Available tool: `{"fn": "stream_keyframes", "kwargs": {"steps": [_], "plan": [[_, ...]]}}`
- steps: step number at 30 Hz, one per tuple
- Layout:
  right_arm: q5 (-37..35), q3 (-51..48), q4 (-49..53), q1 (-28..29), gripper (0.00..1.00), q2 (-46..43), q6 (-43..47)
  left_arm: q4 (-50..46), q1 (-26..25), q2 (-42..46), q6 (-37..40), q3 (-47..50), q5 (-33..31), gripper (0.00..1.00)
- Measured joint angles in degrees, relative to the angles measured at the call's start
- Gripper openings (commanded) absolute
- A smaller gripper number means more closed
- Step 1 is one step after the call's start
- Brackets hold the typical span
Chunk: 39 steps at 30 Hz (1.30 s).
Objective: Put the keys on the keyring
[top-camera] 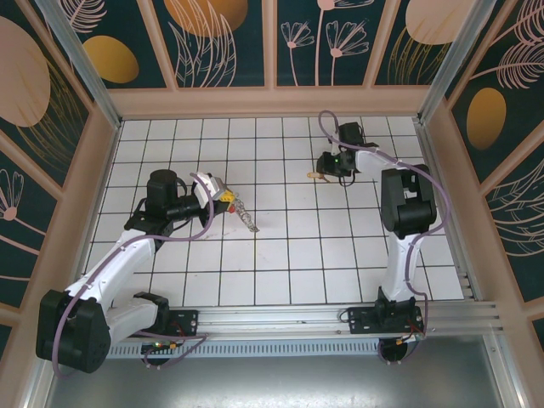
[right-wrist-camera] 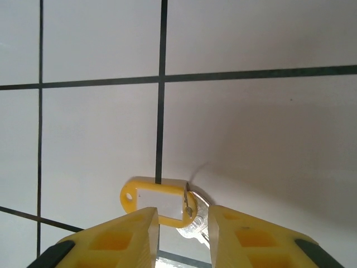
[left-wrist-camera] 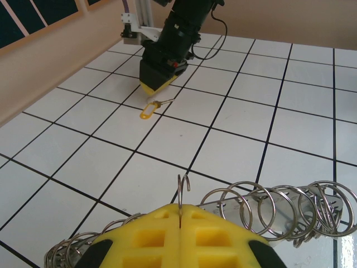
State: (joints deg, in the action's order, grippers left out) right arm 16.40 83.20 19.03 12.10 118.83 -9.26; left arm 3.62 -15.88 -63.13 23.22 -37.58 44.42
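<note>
My left gripper [top-camera: 223,197] [left-wrist-camera: 181,211] is shut on the keyring's thin wire [left-wrist-camera: 183,192], which sticks up from between the yellow pads. Several silvery split rings [left-wrist-camera: 268,209] hang from it on both sides; from above they trail toward the table [top-camera: 247,221]. A small key [right-wrist-camera: 196,222] with a yellow plastic tag [right-wrist-camera: 156,200] lies flat on the white tiles. My right gripper [right-wrist-camera: 183,237] [top-camera: 324,172] stands open low over it, one finger on each side of the key's head. In the left wrist view the tag [left-wrist-camera: 146,110] and key shaft [left-wrist-camera: 162,102] lie just under the right gripper [left-wrist-camera: 153,84].
The floor is white tile with black grid lines [top-camera: 289,246], enclosed by a tan rim and patterned walls [top-camera: 272,100]. The two grippers are about three tiles apart. The right arm's cable [top-camera: 327,119] loops near the back wall.
</note>
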Motion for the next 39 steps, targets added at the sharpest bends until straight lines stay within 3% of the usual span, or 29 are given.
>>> {"fn": "stream_keyframes", "kwargs": {"steps": [3, 14, 25, 27, 29, 34, 39], "plan": [[0.0, 0.1, 0.8, 0.1, 0.3, 0.5, 0.1, 0.0, 0.0, 0.0, 0.0, 0.0, 0.0, 0.0], [-0.5, 2.3, 2.6, 1.1, 0.15, 2.6, 2.1, 0.0, 0.0, 0.0, 0.0, 0.0, 0.0, 0.0], [-2.0, 3.0, 4.0, 1.1, 0.17, 3.3, 3.1, 0.0, 0.0, 0.0, -0.4, 0.0, 0.0, 0.0], [-2.3, 3.1, 4.0, 1.1, 0.13, 3.3, 3.2, 0.0, 0.0, 0.0, -0.4, 0.0, 0.0, 0.0], [-2.6, 3.1, 4.0, 1.1, 0.01, 3.3, 3.3, 0.0, 0.0, 0.0, -0.4, 0.0, 0.0, 0.0], [-3.0, 3.3, 3.6, 1.2, 0.0, 3.3, 4.7, 0.0, 0.0, 0.0, -0.4, 0.0, 0.0, 0.0], [-3.2, -4.9, -4.3, 1.9, 0.0, -1.8, 8.5, 0.0, 0.0, -0.1, -0.4, 0.0, 0.0, 0.0]]}}
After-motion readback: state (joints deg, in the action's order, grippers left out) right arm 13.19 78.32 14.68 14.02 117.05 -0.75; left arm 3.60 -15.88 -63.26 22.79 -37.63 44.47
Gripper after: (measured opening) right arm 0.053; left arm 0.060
